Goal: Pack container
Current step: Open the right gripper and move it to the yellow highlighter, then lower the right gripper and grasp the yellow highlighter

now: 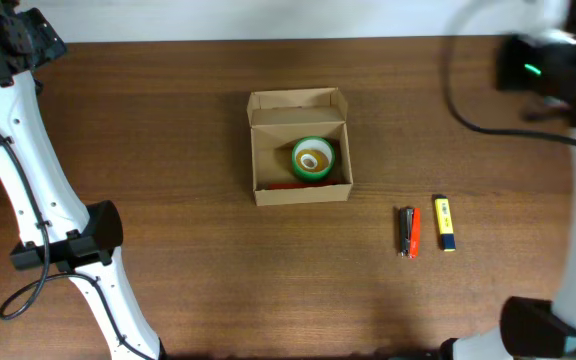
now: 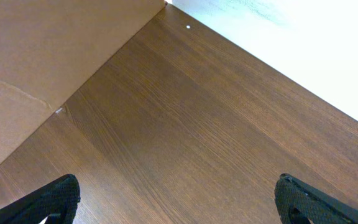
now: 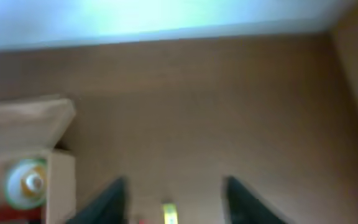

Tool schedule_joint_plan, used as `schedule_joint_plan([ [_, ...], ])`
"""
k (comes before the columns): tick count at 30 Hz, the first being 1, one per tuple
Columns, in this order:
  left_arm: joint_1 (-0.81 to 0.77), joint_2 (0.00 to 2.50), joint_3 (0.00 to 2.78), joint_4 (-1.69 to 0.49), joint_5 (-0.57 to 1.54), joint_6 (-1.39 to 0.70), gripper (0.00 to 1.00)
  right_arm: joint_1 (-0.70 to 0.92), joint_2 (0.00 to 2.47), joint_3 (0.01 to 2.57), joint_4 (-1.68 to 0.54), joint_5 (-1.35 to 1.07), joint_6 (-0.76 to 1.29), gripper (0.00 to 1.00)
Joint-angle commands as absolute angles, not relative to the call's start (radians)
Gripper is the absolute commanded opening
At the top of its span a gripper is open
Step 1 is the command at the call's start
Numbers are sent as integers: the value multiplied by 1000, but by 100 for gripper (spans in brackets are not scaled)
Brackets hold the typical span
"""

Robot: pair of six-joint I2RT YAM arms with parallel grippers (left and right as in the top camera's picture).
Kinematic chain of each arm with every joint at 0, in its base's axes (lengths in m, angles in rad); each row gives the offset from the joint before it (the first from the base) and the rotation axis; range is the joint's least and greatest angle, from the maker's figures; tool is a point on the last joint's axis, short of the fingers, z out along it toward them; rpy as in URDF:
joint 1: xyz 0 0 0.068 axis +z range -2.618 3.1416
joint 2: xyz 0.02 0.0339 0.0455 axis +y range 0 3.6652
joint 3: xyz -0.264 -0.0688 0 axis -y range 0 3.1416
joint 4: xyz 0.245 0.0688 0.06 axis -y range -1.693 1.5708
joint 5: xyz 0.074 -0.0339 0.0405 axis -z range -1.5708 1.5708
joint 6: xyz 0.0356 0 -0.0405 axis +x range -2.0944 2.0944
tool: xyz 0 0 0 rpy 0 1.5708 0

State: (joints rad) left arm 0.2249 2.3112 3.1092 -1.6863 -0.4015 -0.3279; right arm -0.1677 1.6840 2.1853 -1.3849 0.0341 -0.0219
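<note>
Container point(image 1: 300, 148) sits lid-open at mid-counter point(image 1: 168, 120); we note the yellow marker point(image 1: 445, 222) to its right, long axis near-to-far, lies well below the released right jaws, while the left jaws, also released, are farther off.

Desk: dark brown wood grain point(image 1: 168, 150), its far edge meeting a pale surface.
Middle, nearer the far edge: light-brown cardboard box point(image 1: 303, 194), lid flap folded back toward the far edge.
Right of the middle: black marker point(image 1: 405, 232) and orange marker point(image 1: 414, 230), side by side and touching.
Just beside them, toward the right edge: yellow highlighter point(image 1: 445, 222), lying parallel to them.
</note>
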Motion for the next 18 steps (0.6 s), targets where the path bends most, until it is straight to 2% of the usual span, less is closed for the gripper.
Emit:
schedule_joint_plan([
  [1, 230, 2289, 3121, -1687, -415, -312, 100, -234, 1708, 2130, -1454, 47, 5, 65],
  [8, 230, 2289, 3121, -1687, -415, -312, 100, -288, 1707, 1716, -1320, 87, -233, 71],
  [13, 230, 2289, 3121, -1687, -415, -312, 100, -296, 1708, 1383, -1182, 42, -252, 73],
  [18, 230, 2289, 3121, -1687, -415, -312, 100, -279, 1708, 1232, -1166, -6, -252, 75],
])
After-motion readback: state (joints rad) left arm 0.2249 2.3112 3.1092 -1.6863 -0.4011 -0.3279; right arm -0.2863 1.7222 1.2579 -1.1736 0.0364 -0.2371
